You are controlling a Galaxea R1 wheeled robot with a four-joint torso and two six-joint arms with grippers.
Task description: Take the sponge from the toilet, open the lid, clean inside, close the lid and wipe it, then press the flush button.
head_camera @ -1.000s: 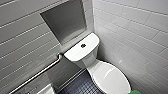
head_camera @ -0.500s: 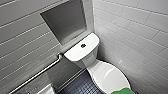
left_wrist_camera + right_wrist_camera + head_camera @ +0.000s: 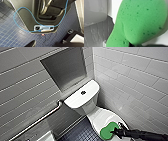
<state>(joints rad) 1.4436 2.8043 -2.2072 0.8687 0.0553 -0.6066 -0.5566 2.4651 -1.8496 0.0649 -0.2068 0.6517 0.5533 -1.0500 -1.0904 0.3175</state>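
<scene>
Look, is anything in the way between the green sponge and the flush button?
Nothing visible. The sponge, in the right gripper, is at the front of the lid; only bare lid and tank top lie between it and the flush button.

The sponge (image 3: 109, 130) is coloured bright green, and in the right wrist view it is speckled with small, darker green pores. The toilet (image 3: 82, 100) is finished in glossy white throughout, the lid (image 3: 102, 117) included, and the flush button (image 3: 83, 92) is marked as a small dark dot. The walls (image 3: 130, 74) are covered in pale grey-white oblong tiles with thin joint lines, while the niche (image 3: 65, 69) is shaded a darker grey. The floor (image 3: 80, 135) is patterned in small dark blue squares — paler grout is drawn between them. A bright blue cable (image 3: 16, 13) is looped across dark robot housing (image 3: 27, 15), beside a small red light (image 3: 43, 34).
</scene>
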